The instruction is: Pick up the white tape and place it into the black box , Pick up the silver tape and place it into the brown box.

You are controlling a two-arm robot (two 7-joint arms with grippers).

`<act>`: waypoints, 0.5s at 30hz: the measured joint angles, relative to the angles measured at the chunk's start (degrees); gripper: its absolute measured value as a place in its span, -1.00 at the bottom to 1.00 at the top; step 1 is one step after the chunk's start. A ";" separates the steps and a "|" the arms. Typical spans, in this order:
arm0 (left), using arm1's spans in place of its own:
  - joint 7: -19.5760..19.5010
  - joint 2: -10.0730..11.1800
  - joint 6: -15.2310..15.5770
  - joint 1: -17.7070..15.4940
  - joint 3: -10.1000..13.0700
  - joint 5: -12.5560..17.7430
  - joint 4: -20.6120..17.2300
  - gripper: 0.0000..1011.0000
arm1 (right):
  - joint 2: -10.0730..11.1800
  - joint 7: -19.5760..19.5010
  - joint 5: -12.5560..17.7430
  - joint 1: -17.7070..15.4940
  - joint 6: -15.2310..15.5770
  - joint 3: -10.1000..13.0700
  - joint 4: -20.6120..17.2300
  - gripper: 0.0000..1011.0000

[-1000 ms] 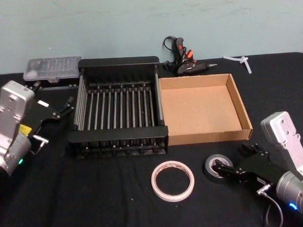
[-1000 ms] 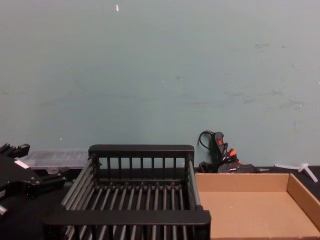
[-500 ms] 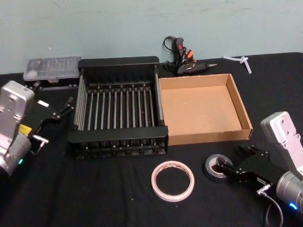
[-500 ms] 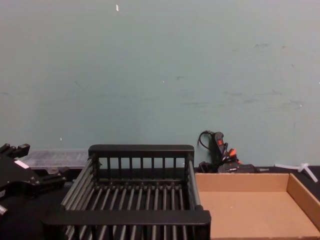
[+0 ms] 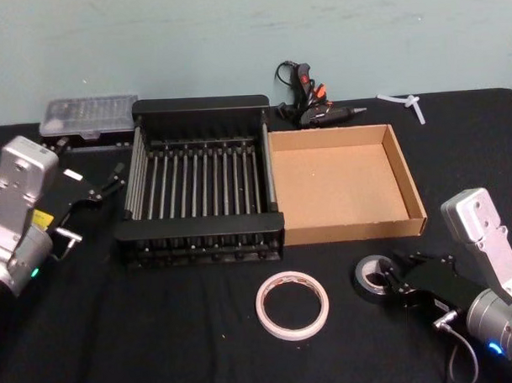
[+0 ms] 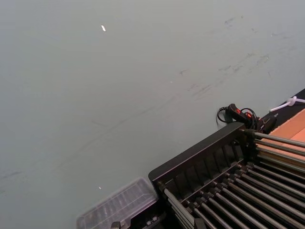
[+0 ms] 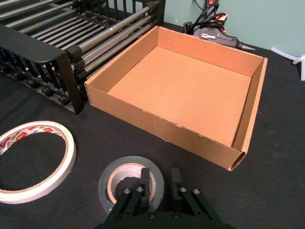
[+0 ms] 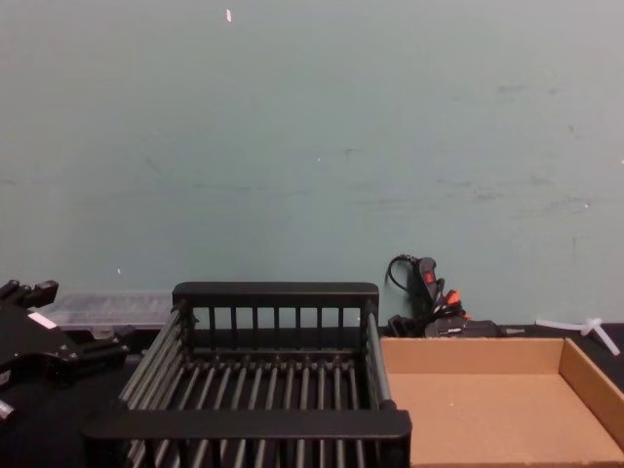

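1. Fingers of the right gripper (image 7: 158,187) pinch one side of the silver tape (image 7: 127,181), one inside the hole; the right wrist view shows this up close.
2. White tape (image 5: 292,304), a thin flat ring, lies at 9 o'clock of it on the black cloth (image 5: 160,329).
3. Left gripper (image 5: 113,181) waits, jaws open, at 9 o'clock of the barred black box (image 5: 201,181).
4. Cardboard brown box (image 5: 340,184) touches its 3 o'clock side.

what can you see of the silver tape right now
The silver tape is a small thick roll, dull grey outside with a pale inner core. It lies flat on the black table, in front of the brown box and right of the white tape. The right tool grips its wall, one finger inside the core, one outside.
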 joint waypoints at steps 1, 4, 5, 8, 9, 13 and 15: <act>0.00 0.00 0.00 0.00 0.00 0.00 0.00 0.98 | 0.00 -0.01 0.01 0.00 -0.01 0.00 0.00 -0.51; 0.00 0.00 0.00 0.00 0.00 0.00 0.00 0.98 | 0.00 -0.01 0.02 0.00 -0.02 0.00 0.00 -0.63; 0.00 0.00 0.00 0.00 0.00 0.00 0.00 0.98 | 0.00 0.00 0.02 0.00 -0.03 0.00 0.00 -0.70; 0.00 0.00 0.00 0.00 0.00 0.00 0.00 0.98 | 0.00 -0.01 0.03 0.00 -0.04 0.00 0.00 -0.73; 0.00 0.00 0.00 0.00 0.00 0.00 0.00 0.98 | 0.00 -0.01 0.03 0.00 -0.04 0.00 0.00 -0.73; 0.00 0.00 0.00 0.00 0.00 0.00 0.00 0.98 | 0.00 -0.01 0.03 0.00 -0.04 0.00 0.00 -0.73; 0.00 0.00 0.00 0.00 0.00 0.00 0.00 0.98 | -0.05 0.04 0.02 -0.01 -0.04 0.06 0.00 -0.73</act>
